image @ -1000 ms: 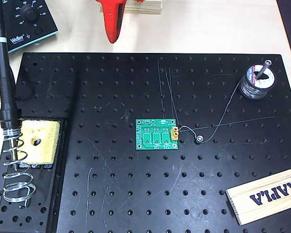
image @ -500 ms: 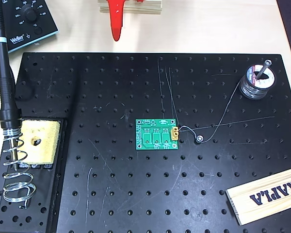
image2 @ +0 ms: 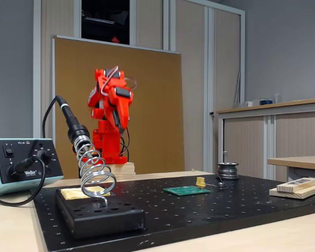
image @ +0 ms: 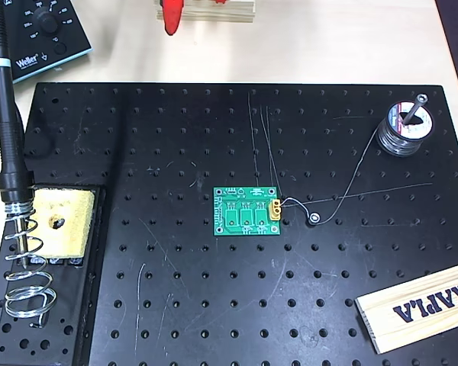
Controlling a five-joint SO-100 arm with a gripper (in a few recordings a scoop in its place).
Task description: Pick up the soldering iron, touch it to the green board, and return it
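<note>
Far from gripper (image2: 117, 124), soldering iron (image: 5, 114) in stand (image: 27, 271)

At frame centre we see the green board (image: 248, 211), printed with white outlines, its connector (image: 275, 210) yellow. At the left edge, the soldering iron (image: 5, 114) is black with a pale band. The perforated plate (image: 175, 290) is black, the sponge (image: 59, 221) yellow, the gripper (image: 170, 17) red.
</note>
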